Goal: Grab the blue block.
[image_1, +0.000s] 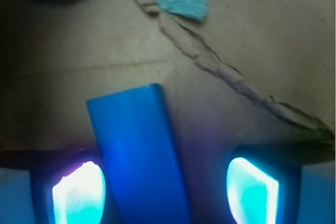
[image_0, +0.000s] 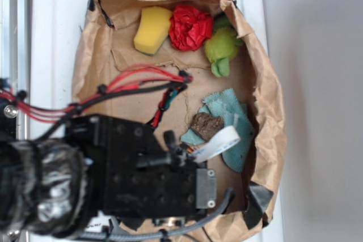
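In the wrist view the blue block [image_1: 139,156] lies flat on the brown paper [image_1: 252,40], a long, smooth, bright blue slab running from mid-frame down past the bottom edge. It sits between the two glowing pads [image_1: 79,195] of the gripper [image_1: 165,192], close against the left one, with a clear stretch of paper between it and the right one. The jaws stand spread apart and released, not pressing on the block. Whether the left pad actually touches the block I cannot tell. A torn crease in the paper runs diagonally from the upper middle to the right edge, and corners of a teal cloth [image_1: 181,1] show at the top of that view.

In the exterior view the black arm [image_0: 142,174] fills the lower left and hides the block and the fingers entirely. Red cables [image_0: 130,80] loop from the left edge over the arm. The arm reaches over a crumpled brown paper tray [image_0: 266,100] that rests on a white surface [image_0: 57,26]. At the far end of the tray lie a yellow sponge [image_0: 152,29], a red crumpled ball [image_0: 190,26] just beside it, and a green soft toy [image_0: 222,49] to the right of that. Nearer, on the right side, the teal cloth [image_0: 235,120] lies rumpled, with a small brown lump [image_0: 205,125] on top and a white ribbon cable [image_0: 218,143] crossing it
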You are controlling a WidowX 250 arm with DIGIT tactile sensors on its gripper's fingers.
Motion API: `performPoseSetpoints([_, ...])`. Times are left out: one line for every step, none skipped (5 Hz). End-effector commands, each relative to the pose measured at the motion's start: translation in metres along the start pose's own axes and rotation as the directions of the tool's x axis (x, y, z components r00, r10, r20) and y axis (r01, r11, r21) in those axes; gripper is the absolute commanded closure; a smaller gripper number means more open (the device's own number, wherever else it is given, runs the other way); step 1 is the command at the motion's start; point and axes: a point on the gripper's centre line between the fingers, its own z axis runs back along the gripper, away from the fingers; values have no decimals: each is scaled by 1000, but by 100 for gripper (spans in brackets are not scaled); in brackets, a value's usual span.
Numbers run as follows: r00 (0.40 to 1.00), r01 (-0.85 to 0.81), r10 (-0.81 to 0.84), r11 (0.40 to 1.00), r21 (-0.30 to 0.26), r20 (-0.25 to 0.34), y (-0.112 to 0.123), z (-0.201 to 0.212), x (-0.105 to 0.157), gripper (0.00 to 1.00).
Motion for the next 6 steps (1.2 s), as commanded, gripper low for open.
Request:
performPoseSetpoints([999,10,-7,999,-48,53,-6,6,0,0])
performPoseSetpoints([998,4,-2,999,-52,55,-10,1,-1,0])
performPoseSetpoints([999,3,-1,999,-45,51,-15,-4,-4,0])
performPoseSetpoints([999,-13,14,999,-33,40,-22,-11,-9,0])
performPoseSetpoints([998,-16,17,1000,-12,64,-27,-27,-16,0])
performPoseSetpoints([997,-17,17,1000,-1,70,-30,-37,-17,0])
